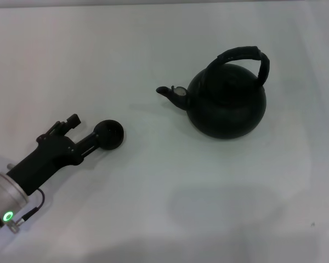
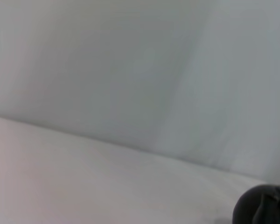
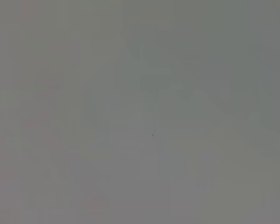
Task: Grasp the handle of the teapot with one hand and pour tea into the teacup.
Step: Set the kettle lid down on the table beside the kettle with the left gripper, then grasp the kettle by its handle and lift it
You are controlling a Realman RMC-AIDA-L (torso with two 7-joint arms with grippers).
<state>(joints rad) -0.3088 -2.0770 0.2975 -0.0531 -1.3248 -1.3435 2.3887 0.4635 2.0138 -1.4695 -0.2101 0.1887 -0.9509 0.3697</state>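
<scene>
Toward my right on the white counter point(image 1: 170, 219) I see the teapot point(image 1: 227, 107) standing upright, its handle point(image 1: 241, 57) arched over the top and its spout aimed at the robot's left. Well apart from it, lower on the left, sits the teacup point(image 1: 110, 133). My left end effector point(image 1: 93, 143) reaches in from the lower left and touches the teacup; I cannot tell whether its fingers are apart or together. The left wrist view catches only a dark edge of the teacup point(image 2: 263, 205).

Black teapot point(image 1: 226, 104) upright (handle point(image 1: 242, 58) raised), teacup point(image 1: 109, 133) apart.
</scene>
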